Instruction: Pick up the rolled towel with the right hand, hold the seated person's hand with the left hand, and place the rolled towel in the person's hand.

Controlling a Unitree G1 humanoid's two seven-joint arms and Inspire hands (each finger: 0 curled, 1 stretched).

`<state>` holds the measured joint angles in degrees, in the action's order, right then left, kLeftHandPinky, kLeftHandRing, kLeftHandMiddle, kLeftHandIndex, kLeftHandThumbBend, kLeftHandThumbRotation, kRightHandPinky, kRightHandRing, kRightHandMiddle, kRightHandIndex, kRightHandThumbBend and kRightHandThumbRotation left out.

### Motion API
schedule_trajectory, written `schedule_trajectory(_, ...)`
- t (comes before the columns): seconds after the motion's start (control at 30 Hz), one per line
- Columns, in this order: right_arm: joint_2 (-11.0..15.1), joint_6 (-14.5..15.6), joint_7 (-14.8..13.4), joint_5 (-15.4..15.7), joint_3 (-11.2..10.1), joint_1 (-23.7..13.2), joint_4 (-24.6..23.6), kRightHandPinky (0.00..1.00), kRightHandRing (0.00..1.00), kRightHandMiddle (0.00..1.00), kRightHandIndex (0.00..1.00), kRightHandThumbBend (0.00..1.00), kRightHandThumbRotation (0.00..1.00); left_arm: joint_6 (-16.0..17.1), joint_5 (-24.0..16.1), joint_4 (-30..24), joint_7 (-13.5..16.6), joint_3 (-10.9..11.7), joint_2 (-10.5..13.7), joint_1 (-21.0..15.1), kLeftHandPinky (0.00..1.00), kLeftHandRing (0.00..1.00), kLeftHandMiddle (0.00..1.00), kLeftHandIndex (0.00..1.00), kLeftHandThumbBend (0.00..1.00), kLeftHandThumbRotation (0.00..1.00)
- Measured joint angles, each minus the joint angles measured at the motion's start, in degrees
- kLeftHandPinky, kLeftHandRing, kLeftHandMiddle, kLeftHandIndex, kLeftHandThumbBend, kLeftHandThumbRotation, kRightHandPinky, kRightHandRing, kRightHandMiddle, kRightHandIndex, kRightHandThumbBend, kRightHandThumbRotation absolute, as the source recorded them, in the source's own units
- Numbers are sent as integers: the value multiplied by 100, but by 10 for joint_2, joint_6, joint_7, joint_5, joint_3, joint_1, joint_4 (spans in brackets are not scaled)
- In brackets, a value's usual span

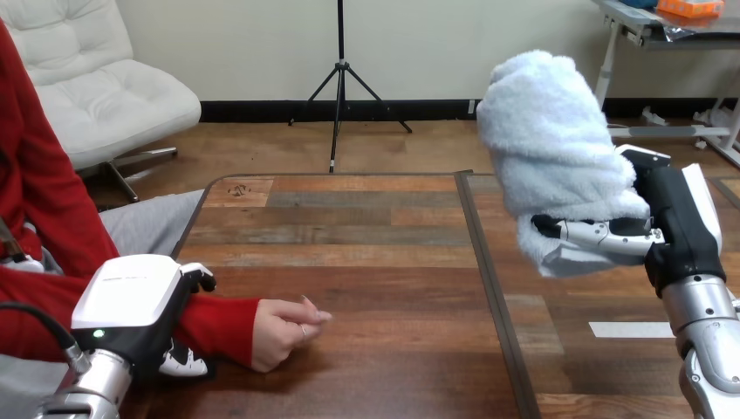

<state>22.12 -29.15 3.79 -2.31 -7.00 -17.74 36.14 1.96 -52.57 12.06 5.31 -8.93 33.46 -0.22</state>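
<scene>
Towel [550, 131] gripped in your right robot hand [685, 229], up off the table [384, 236]. Your left robot hand [140, 305] wraps the person's forearm [222, 321]; person's hand [284, 332] rests on table.

1. The left hand [140, 301] hides part of the person's forearm [222, 323], just behind the person's hand [281, 332].
2. The rolled towel [550, 140], well apart from the person's hand, hides most fingers of the right hand [676, 218].

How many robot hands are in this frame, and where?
2. The left hand is at lower left, fingers curled round the person's forearm on the table. The right hand is raised at right, gripping the rolled towel.
</scene>
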Motion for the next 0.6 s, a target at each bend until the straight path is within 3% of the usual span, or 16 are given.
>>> schedule_trajectory(0.6, -7, -4, 9, -13, -6, 1, -7, 30, 34, 38, 40, 89, 0, -8, -1, 18, -3, -19, 3, -16, 67, 70, 70, 68, 89, 12)
